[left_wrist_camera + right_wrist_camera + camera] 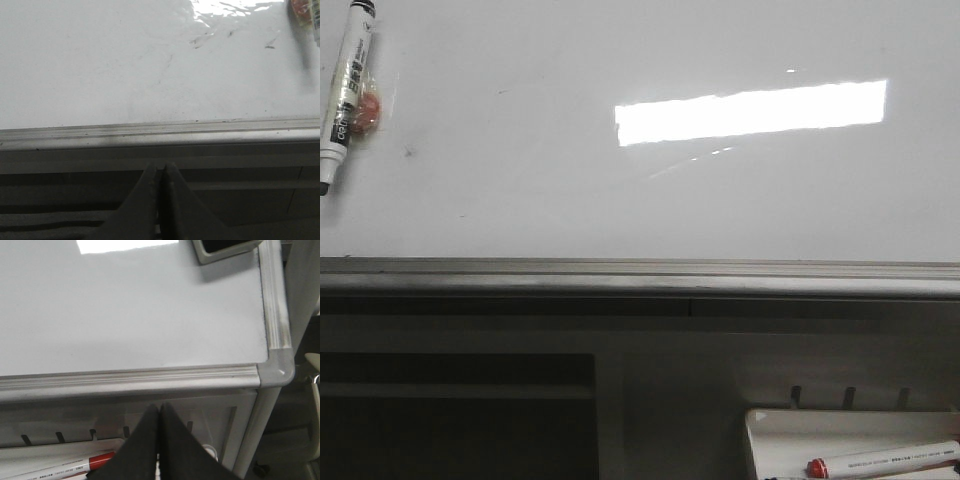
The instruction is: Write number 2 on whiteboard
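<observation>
White and glossy, the whiteboard (520, 200) lay bare, with only faint smudges and a bright bar of reflected light on it; no number 2 had been drawn, so the task looked not yet begun. A black-capped marker (347, 90) rested on the board at its far left, beside a small orange object (366, 108). A red-capped marker (885, 460) lay in the white tray (770, 430) below the board's grey frame edge (640, 272).

Both arms hung short of the frame, over the shelf below it. The left gripper (161, 172) had its fingers pressed together on nothing, and the right gripper (160, 412) likewise.

The main risk seemed to be the pick-up. Either marker was slim and round and could roll away from fingers closing off-centre. The black marker's cap appeared on, so a stroke might leave no line. The tray's wall could also block a low approach to the red marker.
</observation>
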Robot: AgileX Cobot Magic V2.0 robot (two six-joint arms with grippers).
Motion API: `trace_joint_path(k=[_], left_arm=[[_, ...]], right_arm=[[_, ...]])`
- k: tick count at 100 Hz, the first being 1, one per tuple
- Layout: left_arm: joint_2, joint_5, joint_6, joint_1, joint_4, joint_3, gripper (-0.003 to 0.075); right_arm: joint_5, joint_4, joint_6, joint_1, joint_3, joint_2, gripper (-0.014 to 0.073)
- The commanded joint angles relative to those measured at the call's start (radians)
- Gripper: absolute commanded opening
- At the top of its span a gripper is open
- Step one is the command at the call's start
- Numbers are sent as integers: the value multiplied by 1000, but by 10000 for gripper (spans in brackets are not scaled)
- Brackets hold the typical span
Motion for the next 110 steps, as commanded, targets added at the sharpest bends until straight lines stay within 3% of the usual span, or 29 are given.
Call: trace_joint_path(k=[1,16,26,44,67,92,110], left_arm=[[-25,-72,-8,3,-5,12,-20],[-25,-93,0,3,32,12,-20],[-25,-175,0,3,37,12,-20],[-25,-380,0,3,41,12,-20],[-25,-417,0,3,41,12,-20],[-25,-409,0,3,39,12,-20],[-18,-399,-8,4,-69,-4,-20]], right_arm=[[-29,-12,-3,-4,25,-21,-51],[-33,-12,-3,-4,25,-21,-51],[-87,-12,-3,-4,25,-21,-51],[-413,-12,-3,-4,25,-21,-51],[-615,-12,-3,-4,25,-21,-51],[-657,-12,-3,-4,25,-21,-51],[-506,-12,-3,-2,-9,-21,-51]])
